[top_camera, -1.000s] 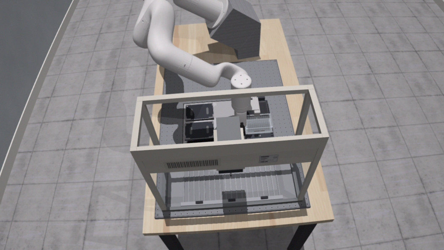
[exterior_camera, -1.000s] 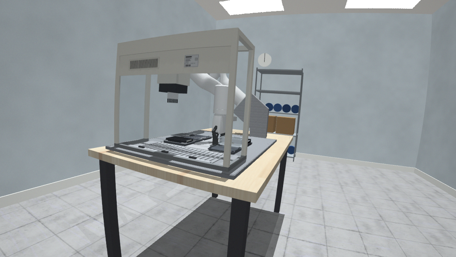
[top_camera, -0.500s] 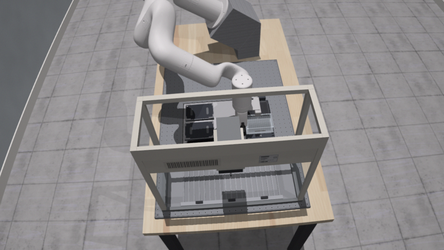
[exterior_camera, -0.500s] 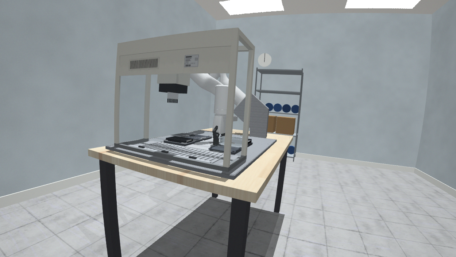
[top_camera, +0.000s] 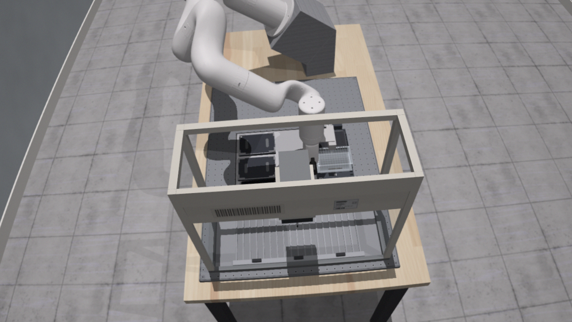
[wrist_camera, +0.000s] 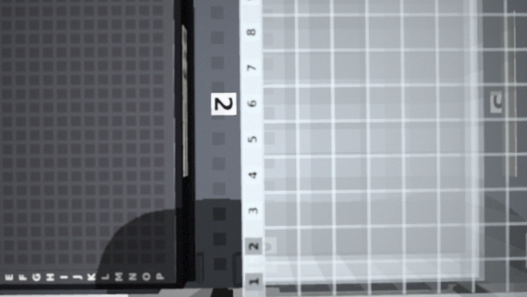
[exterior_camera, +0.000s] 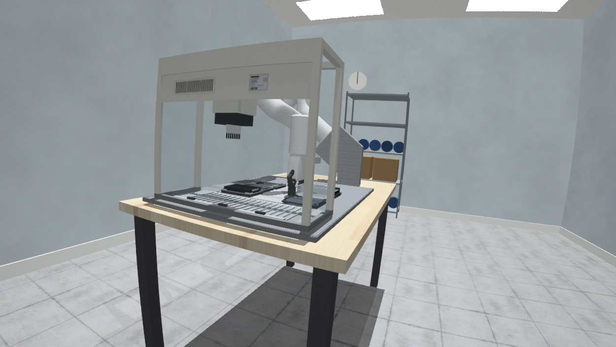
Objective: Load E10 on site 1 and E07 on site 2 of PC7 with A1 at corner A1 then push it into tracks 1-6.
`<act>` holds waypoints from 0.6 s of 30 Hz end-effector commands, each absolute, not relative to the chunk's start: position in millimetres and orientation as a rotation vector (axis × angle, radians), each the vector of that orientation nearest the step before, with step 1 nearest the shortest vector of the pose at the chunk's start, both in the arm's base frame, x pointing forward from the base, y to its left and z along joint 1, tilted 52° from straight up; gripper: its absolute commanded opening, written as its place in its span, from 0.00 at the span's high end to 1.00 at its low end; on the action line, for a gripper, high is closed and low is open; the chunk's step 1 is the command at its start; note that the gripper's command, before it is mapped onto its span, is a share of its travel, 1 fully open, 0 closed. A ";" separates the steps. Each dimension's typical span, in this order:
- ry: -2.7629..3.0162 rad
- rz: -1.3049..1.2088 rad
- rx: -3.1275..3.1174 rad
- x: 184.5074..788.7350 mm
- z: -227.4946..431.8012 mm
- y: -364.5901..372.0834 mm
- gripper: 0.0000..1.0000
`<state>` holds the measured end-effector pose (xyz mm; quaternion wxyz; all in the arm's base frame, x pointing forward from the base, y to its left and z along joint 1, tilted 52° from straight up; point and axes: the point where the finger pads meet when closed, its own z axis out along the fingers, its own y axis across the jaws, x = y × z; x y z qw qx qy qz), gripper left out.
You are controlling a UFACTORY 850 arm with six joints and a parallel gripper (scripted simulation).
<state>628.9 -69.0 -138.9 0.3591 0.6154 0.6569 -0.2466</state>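
Note:
The wrist view looks straight down on two sites of the carrier PC7. E10 [wrist_camera: 84, 139], a dark 384-well plate, lies on the left, and E07 [wrist_camera: 367, 143], a clear deep-well block, lies on the right. A white label "2" [wrist_camera: 223, 104] sits on the grey strip between them. My fingers do not show in this view. In the top view my gripper [top_camera: 313, 162] hangs open and empty beside the clear block [top_camera: 334, 159]; it also shows in the exterior view [exterior_camera: 291, 183]. The carrier PC7 [top_camera: 256, 156] lies on the apron to the right, and the two visible dark nests to the left are bare. E01 is hidden behind the frame beam.
The instrument's beige frame [top_camera: 296, 188] spans the deck, and its top beam crosses just above my wrist. The grey pipetting head [top_camera: 294, 165] hangs between carrier and nests. The loading rails [top_camera: 298, 238] lie beyond the frame front. A shelf [exterior_camera: 375, 142] stands behind the table.

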 end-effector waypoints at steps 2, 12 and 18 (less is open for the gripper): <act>1.693 -0.635 1.586 629.4 -135.7 -70.7 0.00; 1.693 -0.635 1.586 629.3 -131.6 -74.0 0.00; 1.693 -0.635 1.586 629.3 -131.1 -74.4 0.00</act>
